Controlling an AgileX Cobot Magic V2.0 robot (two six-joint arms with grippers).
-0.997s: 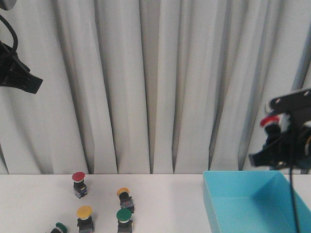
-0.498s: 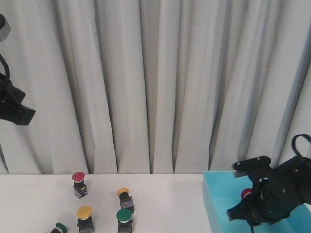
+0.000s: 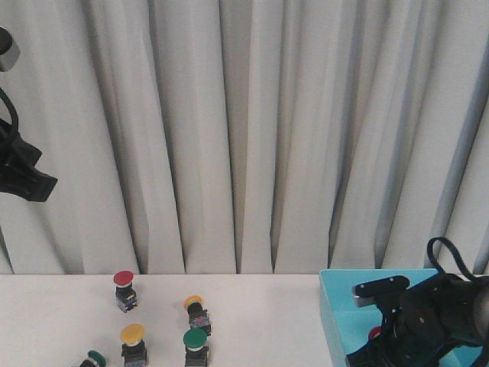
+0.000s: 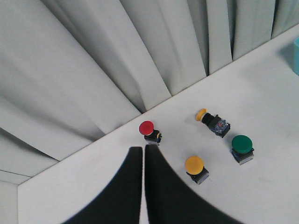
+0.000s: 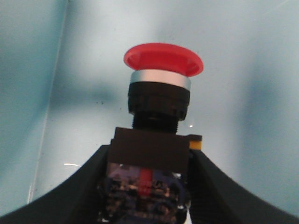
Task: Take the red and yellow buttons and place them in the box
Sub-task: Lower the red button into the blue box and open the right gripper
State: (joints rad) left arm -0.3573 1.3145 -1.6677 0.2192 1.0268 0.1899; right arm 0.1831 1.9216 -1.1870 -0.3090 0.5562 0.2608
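One red button (image 5: 159, 121) sits clamped by its blocky body between the two fingers of the right tool (image 5: 148, 186), its long axis running out past the fingertips with the domed cap leading, toward the blue floor of the box (image 5: 243, 56). From the front, the right tool (image 3: 382, 348) is low inside the box (image 3: 336, 306) at about 4 o'clock, and only a sliver of red (image 3: 374, 333) shows beside the black arm; the button's body is hidden there and the box's near end is cut off.

The left tool (image 4: 143, 161) has its fingers pressed together on nothing, high above the surface (image 4: 261, 93). Below it stand a second red button (image 4: 149, 130) and a yellow button (image 4: 195, 167), caps up. Another yellow button (image 4: 210, 121) lies on its side, cap toward 10 o'clock. A green button (image 4: 242, 147) stands at 3 o'clock. In the front view, one more green button (image 3: 93, 359) is cut off at the bottom edge.
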